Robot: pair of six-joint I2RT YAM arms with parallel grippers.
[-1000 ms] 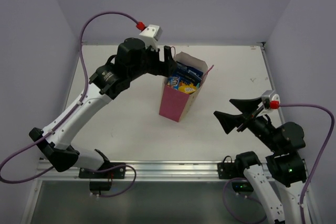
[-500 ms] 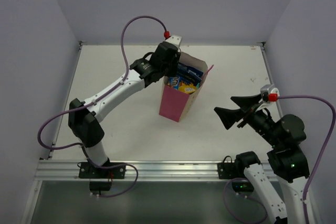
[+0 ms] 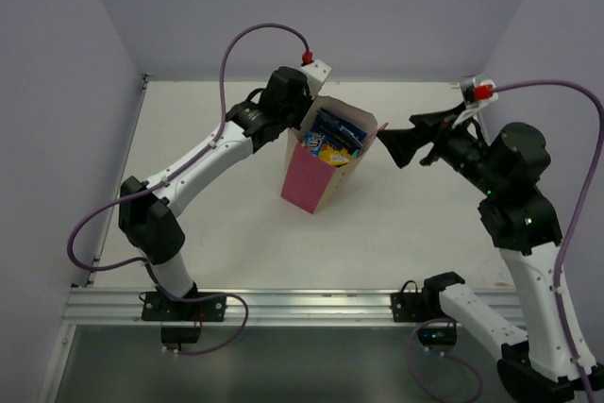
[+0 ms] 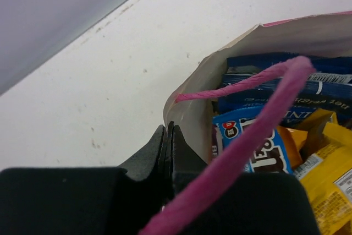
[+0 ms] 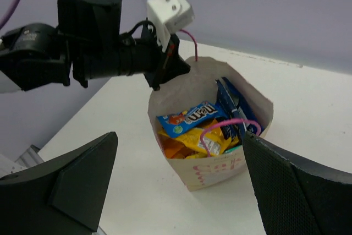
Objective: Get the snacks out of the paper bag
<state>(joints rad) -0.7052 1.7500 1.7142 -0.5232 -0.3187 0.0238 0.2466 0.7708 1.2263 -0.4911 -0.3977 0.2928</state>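
Observation:
The paper bag (image 3: 310, 184) stands upright mid-table, with pink sides and a cream printed front (image 5: 223, 168). The snacks (image 3: 332, 143) fill it: a blue packet (image 5: 192, 118), yellow ones (image 5: 193, 139) and dark blue bags (image 4: 286, 81) at the back. My left gripper (image 3: 300, 122) is shut, its fingertips (image 4: 168, 133) pinching the bag's left rim; a pink cord handle (image 4: 247, 147) crosses in front of its camera. My right gripper (image 3: 398, 139) hangs open just right of the bag's mouth, and its wrist view looks down on the snacks between its fingers (image 5: 180, 136).
The white table (image 3: 217, 224) is walled in by lilac panels on three sides. A metal rail (image 3: 302, 304) runs along the near edge by the arm bases. The left arm (image 3: 189, 176) stretches across the table's left half.
My left gripper has closed on the bag's rim, and the bag has shifted slightly left. The right arm has risen and swung in toward the bag's mouth, still open.

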